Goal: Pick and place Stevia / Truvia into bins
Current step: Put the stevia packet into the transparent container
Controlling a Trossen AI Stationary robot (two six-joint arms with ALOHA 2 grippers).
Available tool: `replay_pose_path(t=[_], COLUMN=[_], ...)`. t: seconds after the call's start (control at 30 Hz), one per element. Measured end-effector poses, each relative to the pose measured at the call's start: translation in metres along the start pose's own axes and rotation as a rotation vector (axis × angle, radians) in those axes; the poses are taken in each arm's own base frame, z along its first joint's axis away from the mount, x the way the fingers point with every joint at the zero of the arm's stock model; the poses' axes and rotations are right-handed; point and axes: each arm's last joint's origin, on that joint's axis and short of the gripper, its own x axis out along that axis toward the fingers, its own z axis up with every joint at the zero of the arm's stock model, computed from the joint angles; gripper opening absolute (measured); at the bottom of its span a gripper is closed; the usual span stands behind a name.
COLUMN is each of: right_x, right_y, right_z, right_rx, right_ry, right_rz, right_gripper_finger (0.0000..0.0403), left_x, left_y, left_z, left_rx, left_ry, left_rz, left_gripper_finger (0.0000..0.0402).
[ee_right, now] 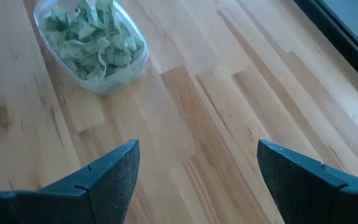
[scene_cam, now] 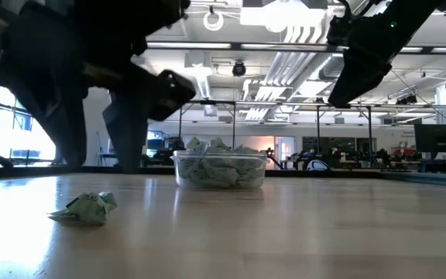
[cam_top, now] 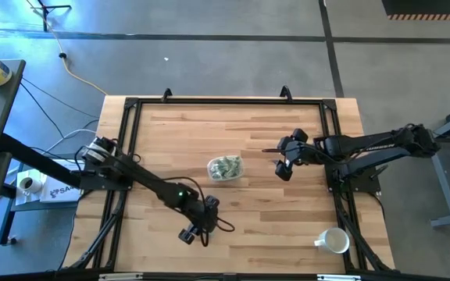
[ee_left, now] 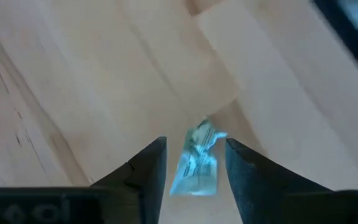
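A crumpled packet [ee_left: 197, 163], paper-light and limp (best pinched across its middle), is framed by the left gripper [ee_left: 194, 171], fingers apart; at three o'clock of the container [cam_top: 225, 168], the right gripper [cam_top: 285, 158] is held wide open.

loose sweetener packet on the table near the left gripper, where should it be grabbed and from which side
Probably across its narrow middle, from straight above. The loose packet lies crumpled on the wood, its raised folds giving the fingers purchase, and the left gripper is still above it, part open, its fingers not yet down at the long edges.
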Motion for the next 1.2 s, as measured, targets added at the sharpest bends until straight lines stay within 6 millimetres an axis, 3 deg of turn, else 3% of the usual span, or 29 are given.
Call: replay_pose_path(t=[0.17, 0.3, 0.4, 0.6, 0.63, 0.73, 0.83, 0.97, 1.2], right_x=[0.000, 0.000, 0.000, 0.000, 0.000, -0.004, -0.013, -0.027, -0.044], right_y=[0.000, -0.001, -0.001, -0.002, -0.002, -0.003, -0.004, -0.005, -0.010], right_z=[0.000, -0.001, -0.002, -0.003, -0.003, 0.000, 0.010, 0.025, 0.038], right_rx=[-0.001, -0.005, -0.010, -0.007, 0.000, 0.017, 0.015, -0.009, -0.033], right_ry=[0.004, 0.009, 0.021, 0.029, 0.026, 0.010, -0.011, -0.056, -0.087], right_rz=[0.000, -0.008, -0.013, -0.029, -0.032, -0.045, -0.072, -0.119, -0.218], right_gripper_finger=[0.0314, 0.0314, 0.0314, 0.0314, 0.0314, 0.0314, 0.0314, 0.0314, 0.0314], left_x=[0.012, 0.023, 0.024, 0.016, 0.014, 0.000, -0.025, -0.063, -0.100], left_y=[0.001, 0.002, 0.003, 0.021, 0.025, 0.044, 0.066, 0.096, 0.167], left_z=[-0.006, -0.011, -0.013, -0.017, -0.017, -0.017, -0.002, 0.012, 0.001], left_rx=[-0.007, -0.014, -0.014, -0.060, -0.078, -0.139, -0.168, -0.163, -0.293], left_ry=[0.047, 0.091, 0.107, 0.146, 0.161, 0.254, 0.256, 0.195, 0.099], left_rz=[-0.003, -0.010, 0.012, 0.061, 0.069, 0.125, 0.160, 0.207, 0.359], left_gripper_finger=[0.0215, 0.0208, 0.0170, 0.0031, 0.0022, 0.0034, 0.0047, 0.0021, 0.0034])
